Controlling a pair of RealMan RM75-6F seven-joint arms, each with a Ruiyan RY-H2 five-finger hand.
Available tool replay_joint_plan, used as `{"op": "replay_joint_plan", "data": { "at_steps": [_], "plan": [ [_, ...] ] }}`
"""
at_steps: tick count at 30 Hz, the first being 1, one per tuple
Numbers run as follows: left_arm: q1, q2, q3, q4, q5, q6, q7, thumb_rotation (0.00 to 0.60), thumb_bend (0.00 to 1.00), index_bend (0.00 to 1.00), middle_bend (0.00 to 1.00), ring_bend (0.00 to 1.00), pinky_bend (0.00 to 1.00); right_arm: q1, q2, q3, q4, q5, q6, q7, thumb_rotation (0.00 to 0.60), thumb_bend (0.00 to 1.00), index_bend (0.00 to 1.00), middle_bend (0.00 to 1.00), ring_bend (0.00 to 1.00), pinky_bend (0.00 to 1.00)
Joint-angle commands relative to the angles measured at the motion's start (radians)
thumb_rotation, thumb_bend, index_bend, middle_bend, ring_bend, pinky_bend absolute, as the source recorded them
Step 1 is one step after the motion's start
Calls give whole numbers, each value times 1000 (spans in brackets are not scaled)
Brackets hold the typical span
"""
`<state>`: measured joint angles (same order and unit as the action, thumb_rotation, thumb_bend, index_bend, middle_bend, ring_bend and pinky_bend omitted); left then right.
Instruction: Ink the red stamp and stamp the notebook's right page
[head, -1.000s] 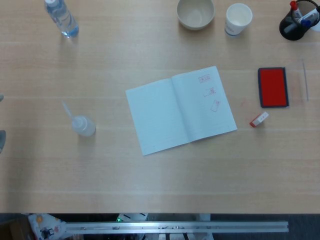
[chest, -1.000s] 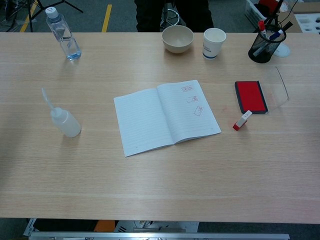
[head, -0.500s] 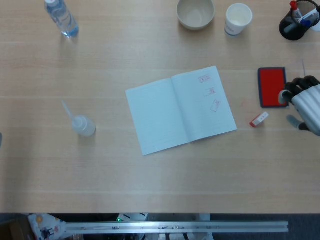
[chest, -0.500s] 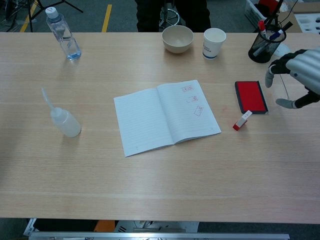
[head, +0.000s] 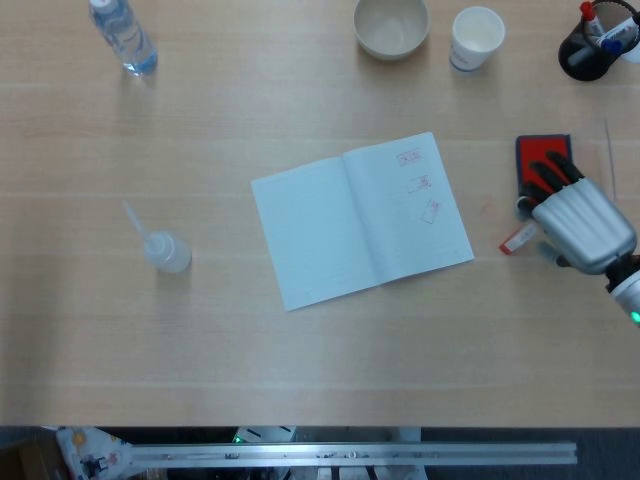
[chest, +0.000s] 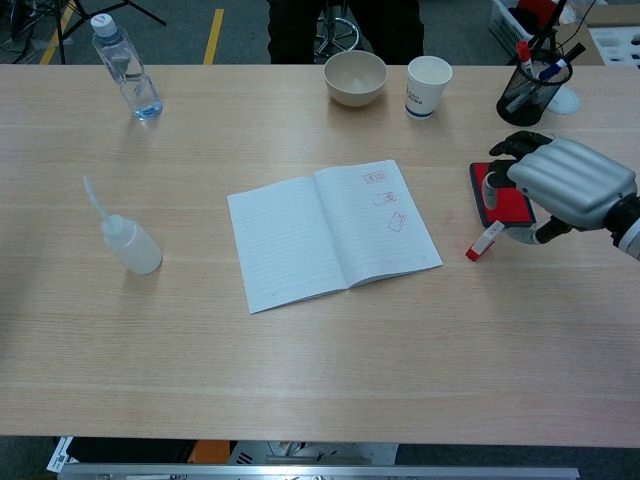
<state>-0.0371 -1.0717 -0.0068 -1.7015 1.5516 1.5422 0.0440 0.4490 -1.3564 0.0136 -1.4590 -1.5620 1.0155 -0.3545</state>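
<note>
On the light wooden table (chest: 320, 350) we see, at the far left toward 10 o'clock, a clear plastic water bottle (chest: 126, 68) standing upright, and below it at 9 o'clock a translucent squeeze bottle with a long nozzle (chest: 126, 240). Our left hand is in neither view. At the centre lies the open lined notebook (chest: 330, 232), its right page already carrying three small red stamp marks near the top. At 12 o'clock stand a beige ceramic bowl (chest: 355, 77) and, just beside it, a white paper cup (chest: 428, 86). Toward 3 o'clock the small red-and-white stamp (chest: 484, 241) lies on its side on the table, between the notebook and the red ink pad in its dark tray (chest: 496, 195), near the pad's lower corner. Our right hand (chest: 560, 190), silver-backed with dark fingers, hovers over the pad with fingers spread and nothing in it; its fingertips (head: 550, 172) cover part of the pad. We cannot tell whether it touches the stamp. At 1 o'clock sits a black mesh pen holder (chest: 525, 92).
</note>
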Motion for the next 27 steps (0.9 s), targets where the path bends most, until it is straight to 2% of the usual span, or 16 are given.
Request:
{"op": "replay_joint_plan", "data": {
  "at_steps": [1,27],
  "plan": [
    [0,0,0,1,-1,-2,-1,600,340,165,134,109,86,4,-12,-9,20,-1,-3,0,600,209,467,351,126,98],
    [1,2,1,15,-11,-15,-8,600,340,165,134,108,86,50,-91,-22,123,57,-64,-32,600,209,467,350,126,98]
  ]
}}
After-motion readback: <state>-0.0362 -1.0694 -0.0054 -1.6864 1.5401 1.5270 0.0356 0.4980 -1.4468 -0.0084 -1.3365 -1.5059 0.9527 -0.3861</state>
